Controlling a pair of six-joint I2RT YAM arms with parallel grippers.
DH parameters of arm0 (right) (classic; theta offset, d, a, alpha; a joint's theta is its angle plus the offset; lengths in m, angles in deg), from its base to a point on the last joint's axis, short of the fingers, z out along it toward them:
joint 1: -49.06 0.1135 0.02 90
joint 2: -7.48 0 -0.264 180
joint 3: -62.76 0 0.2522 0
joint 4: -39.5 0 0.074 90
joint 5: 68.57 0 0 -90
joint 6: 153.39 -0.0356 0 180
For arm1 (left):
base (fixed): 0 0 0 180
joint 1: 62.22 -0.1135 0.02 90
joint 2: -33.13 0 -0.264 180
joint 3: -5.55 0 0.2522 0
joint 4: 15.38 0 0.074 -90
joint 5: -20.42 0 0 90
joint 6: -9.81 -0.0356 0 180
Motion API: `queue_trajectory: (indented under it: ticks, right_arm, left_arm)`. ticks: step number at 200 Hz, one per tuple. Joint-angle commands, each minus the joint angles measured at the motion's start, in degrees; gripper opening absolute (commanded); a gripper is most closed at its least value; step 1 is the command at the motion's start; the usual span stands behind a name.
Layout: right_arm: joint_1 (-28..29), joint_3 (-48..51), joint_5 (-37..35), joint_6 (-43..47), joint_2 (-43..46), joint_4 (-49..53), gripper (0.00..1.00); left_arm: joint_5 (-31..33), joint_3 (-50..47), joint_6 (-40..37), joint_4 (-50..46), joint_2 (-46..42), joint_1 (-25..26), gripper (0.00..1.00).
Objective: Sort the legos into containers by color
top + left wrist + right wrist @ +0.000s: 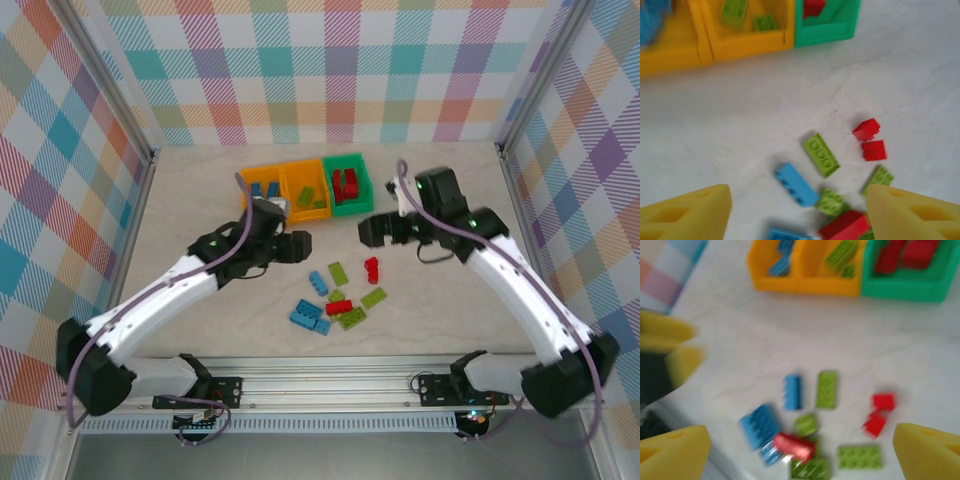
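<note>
Lime, blue and red legos (339,306) lie loose in a small cluster on the pale table (440,320), between the two arms and well apart from the containers (750,45). Two red bricks (869,139) sit just beside each other at the cluster's right edge, with a lime plate (821,154) and a blue brick (795,184) to their left. The containers stand joined in a row toward the back wall: the left orange bin (772,285) holds blue pieces, the middle orange bin (830,287) holds lime ones, and the green bin (905,290) holds red ones. The left gripper (298,245) hovers over bare table between the bins and the cluster, its yellow fingers (690,212) spread apart with nothing between them. The right gripper (372,232) hangs just in front of the green bin, jaws wide and empty
</note>
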Motion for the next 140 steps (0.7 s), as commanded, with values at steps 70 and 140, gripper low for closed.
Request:
queue_trajectory:
  ticks: [70,140]
  right_arm:
    - [0.23,8.16,12.58,-2.83,3.25,3.4,0.99]
    - [0.27,7.86,11.69,-1.75,1.43,5.32,1.0]
  left_arm:
    - [3.44,9.95,26.42,-7.25,27.37,6.89,0.62]
    - [0.99,8.92,27.76,-3.91,34.56,6.56,0.39]
